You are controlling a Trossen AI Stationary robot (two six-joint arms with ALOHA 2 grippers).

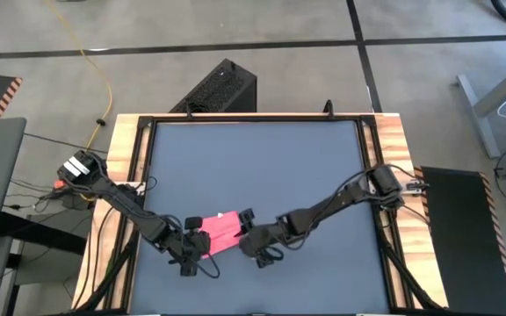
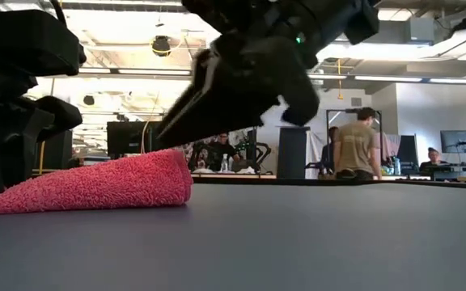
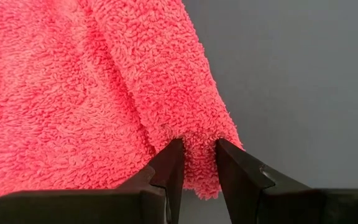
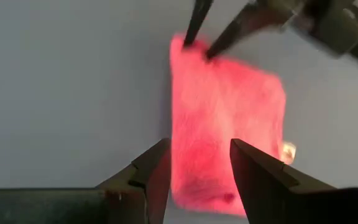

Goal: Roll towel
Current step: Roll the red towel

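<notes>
Overhead, high view — towel (image 1: 219, 232): pink-red, folded flat on the dark table (image 1: 253, 167), near its front edge, between the two arms; small pale tag at the far edge, too small to read
High view — left gripper (image 1: 197, 248): low at the towel's near-left corner, touching cloth; finger gap not clear from above
High view — right gripper (image 1: 245, 235): just beside the towel's right edge, above the mat
Low view — towel (image 2: 87, 184): thick looped terry, lying as a low soft mound with a rounded folded edge; judged light, limp, grippy rather than slippery, not fragile
Low view — right gripper (image 2: 241, 85): hanging above the towel's rounded end, not touching; jaws spread, nothing between them
Low view — writing: none legible on cloth, arms or room
Left wrist view — left gripper (image 3: 194, 165): jaws narrowly apart, pinched on a rolled fold at the edge of the towel (image 3: 73, 99); cloth bulging between the fingers
Left wrist view — where to hold: judged best at a folded edge or corner, pinching several layers so the loops do not slip out
Right wrist view — right gripper (image 4: 197, 162): jaws wide, empty, poised over the near end of the towel (image 4: 225, 118)
Right wrist view — label: pale tag partway along one edge, unreadable; no brand seen
</notes>
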